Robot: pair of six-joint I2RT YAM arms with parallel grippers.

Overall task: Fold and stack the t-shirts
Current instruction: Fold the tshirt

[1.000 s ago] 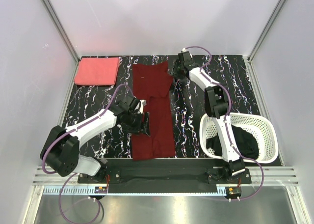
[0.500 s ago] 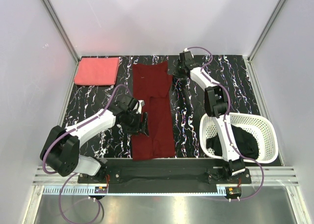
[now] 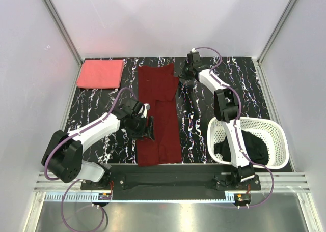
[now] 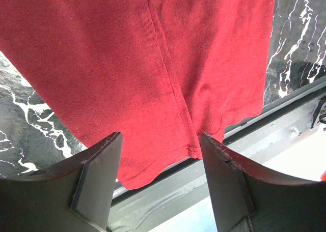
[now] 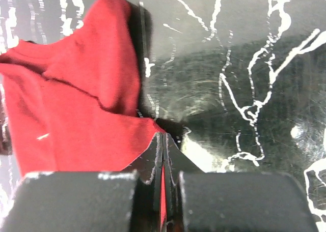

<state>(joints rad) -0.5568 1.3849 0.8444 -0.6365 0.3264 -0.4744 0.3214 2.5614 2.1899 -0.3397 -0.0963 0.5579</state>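
Note:
The dark maroon t-shirt (image 3: 159, 112) lies stretched lengthwise down the middle of the table, part folded. My right gripper (image 3: 179, 74) is shut on its far right edge, red cloth (image 5: 76, 125) pinched between the fingers. My left gripper (image 3: 151, 127) is open over the shirt's left edge, jaws apart above the near hem (image 4: 168, 89), holding nothing. The coral pink t-shirt (image 3: 101, 73) lies folded at the far left corner. The black t-shirt (image 3: 250, 144) sits in the white basket (image 3: 277, 135).
The basket stands at the near right beside the right arm's base. The black marbled table (image 3: 239, 89) ends at a metal rail (image 3: 168, 178) along the near edge. White walls close in the far and side edges.
My right gripper has shifted slightly farther back with the shirt's edge. My left gripper has barely moved.

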